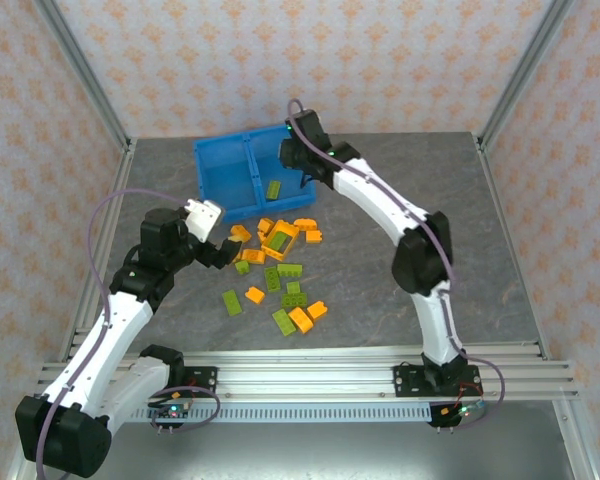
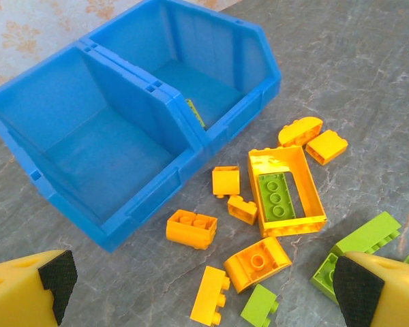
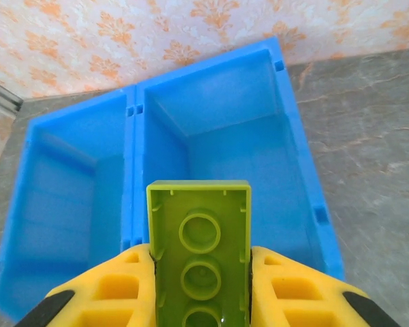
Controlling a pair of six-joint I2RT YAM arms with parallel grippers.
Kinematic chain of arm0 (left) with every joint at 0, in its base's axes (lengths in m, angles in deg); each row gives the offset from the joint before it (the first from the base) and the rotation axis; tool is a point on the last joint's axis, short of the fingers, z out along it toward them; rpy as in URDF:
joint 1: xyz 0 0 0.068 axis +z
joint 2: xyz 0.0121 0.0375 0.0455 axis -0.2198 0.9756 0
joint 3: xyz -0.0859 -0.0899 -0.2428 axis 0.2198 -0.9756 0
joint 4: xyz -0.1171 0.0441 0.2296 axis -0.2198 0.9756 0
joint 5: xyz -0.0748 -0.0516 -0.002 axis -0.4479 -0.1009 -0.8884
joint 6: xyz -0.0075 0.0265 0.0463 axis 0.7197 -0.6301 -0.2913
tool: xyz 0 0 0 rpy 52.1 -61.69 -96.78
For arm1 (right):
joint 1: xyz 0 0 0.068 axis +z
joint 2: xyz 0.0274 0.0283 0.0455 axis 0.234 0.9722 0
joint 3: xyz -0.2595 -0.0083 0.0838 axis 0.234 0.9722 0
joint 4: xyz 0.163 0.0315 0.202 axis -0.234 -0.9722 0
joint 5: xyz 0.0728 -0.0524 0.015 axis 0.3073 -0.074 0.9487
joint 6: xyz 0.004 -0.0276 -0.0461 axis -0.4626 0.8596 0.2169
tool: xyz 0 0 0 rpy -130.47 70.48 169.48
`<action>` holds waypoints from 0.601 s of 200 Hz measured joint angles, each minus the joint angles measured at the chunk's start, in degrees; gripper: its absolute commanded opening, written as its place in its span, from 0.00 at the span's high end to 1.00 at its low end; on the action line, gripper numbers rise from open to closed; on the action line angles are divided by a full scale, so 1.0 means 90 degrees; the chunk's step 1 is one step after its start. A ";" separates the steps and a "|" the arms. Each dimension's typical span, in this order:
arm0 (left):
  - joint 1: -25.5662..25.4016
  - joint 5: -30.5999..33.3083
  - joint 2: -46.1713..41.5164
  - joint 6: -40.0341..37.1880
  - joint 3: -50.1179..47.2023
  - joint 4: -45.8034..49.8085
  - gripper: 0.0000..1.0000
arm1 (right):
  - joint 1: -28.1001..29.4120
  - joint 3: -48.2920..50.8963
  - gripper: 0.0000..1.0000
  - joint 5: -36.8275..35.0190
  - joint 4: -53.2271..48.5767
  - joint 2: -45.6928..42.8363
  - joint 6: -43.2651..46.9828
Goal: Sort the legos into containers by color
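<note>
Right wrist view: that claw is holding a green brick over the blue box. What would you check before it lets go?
1. Grip: right gripper is shut on the olive-green studded plastic brick: ok.
2. Aim: the brick hangs over the right compartment of the bright blue plastic bin, clear of the middle wall: ok.
3. Colour match: another green brick already lies in that compartment: ok.
4. Drop height above the compartment floor: cannot tell.
5. Left gripper is open over the loose orange and green bricks, outside the bin: ok.
</note>
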 measured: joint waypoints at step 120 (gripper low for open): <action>0.0000 0.0855 0.0437 0.1039 0.0262 0.0012 0.00 | -0.0029 -0.2710 0.50 0.0476 -0.1103 0.2531 -0.0097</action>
